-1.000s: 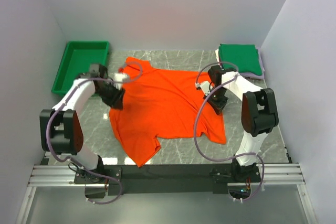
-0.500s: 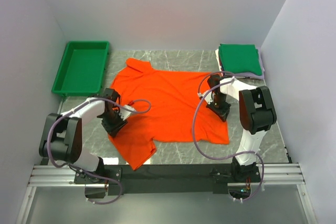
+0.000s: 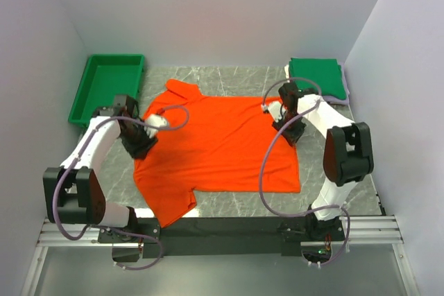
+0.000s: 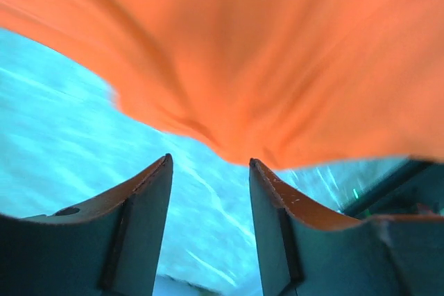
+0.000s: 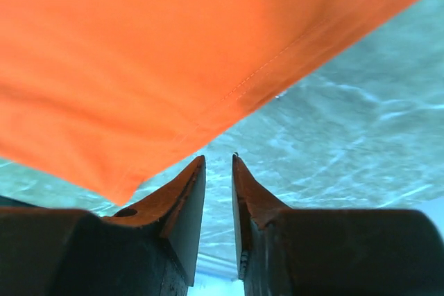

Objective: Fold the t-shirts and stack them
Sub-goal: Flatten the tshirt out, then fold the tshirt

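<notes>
While the orange-red t-shirt [image 3: 222, 147] is lying spread nearly flat on the marble tabletop [image 3: 333, 171], collar toward the far left and hem toward the right, both arms are sitting at its side edges. The left tool [image 3: 139, 138] is hovering at the shirt's left edge. Its jaws are standing moderately apart with nothing between them, and the cloth edge is hanging just ahead of them in the left wrist view. The right tool [image 3: 290, 128] is hovering about midway along the hem. Its jaws are showing only a narrow gap and gripping nothing, with the stitched hem just ahead.

Judged step: flattening is looking about done and the first fold is not yet made. The next move is likely calling for both tools to pinch an edge and carry it across.

A folded green t-shirt [image 3: 318, 77] is waiting at the far right corner, seemingly the stack to join; what is under it is too small to tell. A green tray [image 3: 107, 88] is sitting at the far left. Both arms' cables are draping over the shirt and could snag it, and the near sleeve is reaching the tabletop's near edge.
</notes>
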### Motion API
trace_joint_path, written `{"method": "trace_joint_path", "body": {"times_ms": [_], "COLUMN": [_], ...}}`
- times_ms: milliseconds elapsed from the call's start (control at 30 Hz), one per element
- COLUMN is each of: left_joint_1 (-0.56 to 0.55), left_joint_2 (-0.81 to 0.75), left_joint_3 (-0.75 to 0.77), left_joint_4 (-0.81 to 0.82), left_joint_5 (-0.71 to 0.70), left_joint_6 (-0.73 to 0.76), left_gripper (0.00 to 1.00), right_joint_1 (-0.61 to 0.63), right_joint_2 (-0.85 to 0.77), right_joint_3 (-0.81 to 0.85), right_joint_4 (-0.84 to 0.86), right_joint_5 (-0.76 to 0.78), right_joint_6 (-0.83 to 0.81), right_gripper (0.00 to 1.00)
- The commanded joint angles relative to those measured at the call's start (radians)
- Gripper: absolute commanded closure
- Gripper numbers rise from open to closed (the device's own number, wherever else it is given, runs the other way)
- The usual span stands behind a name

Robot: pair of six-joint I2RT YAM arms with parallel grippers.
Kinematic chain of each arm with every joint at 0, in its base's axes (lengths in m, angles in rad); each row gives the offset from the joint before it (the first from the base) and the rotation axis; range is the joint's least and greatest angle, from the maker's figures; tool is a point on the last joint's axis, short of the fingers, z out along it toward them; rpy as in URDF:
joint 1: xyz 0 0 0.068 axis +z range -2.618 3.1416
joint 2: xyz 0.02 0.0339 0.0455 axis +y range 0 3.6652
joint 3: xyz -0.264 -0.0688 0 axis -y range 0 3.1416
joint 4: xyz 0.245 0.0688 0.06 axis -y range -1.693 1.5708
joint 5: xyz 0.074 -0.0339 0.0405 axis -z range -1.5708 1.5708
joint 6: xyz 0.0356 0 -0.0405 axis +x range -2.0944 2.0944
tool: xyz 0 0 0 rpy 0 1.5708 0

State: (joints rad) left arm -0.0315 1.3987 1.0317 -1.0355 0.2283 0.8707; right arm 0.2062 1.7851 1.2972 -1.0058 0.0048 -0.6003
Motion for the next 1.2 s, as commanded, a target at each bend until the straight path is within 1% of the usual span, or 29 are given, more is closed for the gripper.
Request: {"method": "trace_joint_path", "body": {"times_ms": [0, 33, 67, 133, 167, 300, 400, 533, 567, 667, 733, 800, 833, 867, 900, 933, 967, 1000, 1033, 1067, 1100, 1133, 1167], "left_joint_1": [-0.001, -0.001, 0.004, 0.005, 0.004, 0.004, 0.004, 0.004, 0.004, 0.004, 0.004, 0.004, 0.004, 0.005, 0.005, 0.005, 0.005, 0.007, 0.007, 0.007, 0.007, 0.007, 0.007], "left_joint_2": [0.025, 0.049, 0.087, 0.108, 0.127, 0.206, 0.226, 0.215, 0.198, 0.136, 0.112, 0.082, 0.073, 0.06, 0.057, 0.06, 0.077, 0.092, 0.135, 0.163, 0.193, 0.248, 0.276], "left_joint_3": [0.111, 0.134, 0.136, 0.119, 0.11, 0.093, 0.05, -0.054, -0.076, -0.16, -0.197, -0.208, -0.199, -0.179, -0.121, -0.08, -0.032, 0.019, 0.122, 0.175, 0.277, 0.324, 0.367], "left_joint_4": [-0.006, 0.011, 0.072, 0.153, 0.229, 0.284, 0.298, 0.276, 0.267, 0.224, 0.175, 0.152, 0.12, 0.1, 0.083, 0.069, 0.045, 0.038, 0.035, 0.037, 0.038, 0.045, 0.054], "left_joint_5": [0.146, 0.143, 0.134, 0.111, 0.079, 0.036, 0.023, -0.01, -0.018, -0.02, -0.021, -0.024, -0.008, 0.012, 0.035, 0.089, 0.118, 0.147, 0.202, 0.224, 0.245, 0.261, 0.279], "left_joint_6": [-0.056, -0.079, -0.14, -0.194, -0.238, -0.289, -0.286, -0.272, -0.257, -0.233, -0.222, -0.211, -0.208, -0.203, -0.199, -0.2, -0.2, -0.205, -0.22, -0.228, -0.237, -0.26, -0.278], "left_gripper": [0.47, 0.49, 0.49, 0.5, 0.49, 0.51, 0.51, 0.53, 0.54, 0.57, 0.61, 0.62, 0.62, 0.61, 0.56, 0.53, 0.51, 0.47, 0.46, 0.43, 0.41, 0.39, 0.39], "right_joint_1": [0.021, 0.028, 0.048, 0.067, 0.082, 0.093, 0.091, 0.091, 0.09, 0.087, 0.087, 0.084, 0.081, 0.078, 0.068, 0.055, 0.026, 0.009, -0.008, -0.037, -0.047, -0.056, -0.065], "right_joint_2": [-0.082, -0.078, -0.07, -0.038, -0.027, 0.016, 0.045, 0.063, 0.065, 0.059, 0.042, 0.004, -0.01, -0.025, -0.05, -0.055, -0.055, -0.032, -0.015, 0.006, 0.055, 0.083, 0.115], "right_joint_3": [0.062, 0.056, 0.047, 0.011, -0.001, -0.1, -0.151, -0.205, -0.213, -0.234, -0.219, -0.158, -0.133, -0.072, -0.037, 0.005, 0.092, 0.138, 0.186, 0.277, 0.324, 0.367, 0.449], "right_joint_4": [-0.112, -0.114, -0.114, -0.113, -0.113, -0.05, 0.001, 0.058, 0.068, 0.095, 0.078, 0.006, -0.019, -0.06, -0.069, -0.079, -0.08, -0.067, -0.057, -0.028, -0.016, 0.001, 0.031], "right_joint_5": [-0.115, -0.114, -0.111, -0.106, -0.106, -0.094, -0.054, 0.004, 0.044, 0.076, 0.069, -0.001, -0.034, -0.061, -0.119, -0.143, -0.164, -0.176, -0.198, -0.203, -0.2, -0.174, -0.152], "right_joint_6": [-0.007, -0.003, 0.01, 0.023, 0.037, 0.056, 0.057, 0.034, 0.03, 0.005, -0.018, -0.029, -0.044, -0.047, -0.044, -0.029, -0.015, 0.005, 0.048, 0.068, 0.086, 0.121, 0.14], "right_gripper": [0.7, 0.71, 0.72, 0.73, 0.73, 0.73, 0.73, 0.73, 0.73, 0.72, 0.7, 0.66, 0.61, 0.58, 0.54, 0.5, 0.5, 0.5, 0.5, 0.5, 0.5, 0.5, 0.5]}}
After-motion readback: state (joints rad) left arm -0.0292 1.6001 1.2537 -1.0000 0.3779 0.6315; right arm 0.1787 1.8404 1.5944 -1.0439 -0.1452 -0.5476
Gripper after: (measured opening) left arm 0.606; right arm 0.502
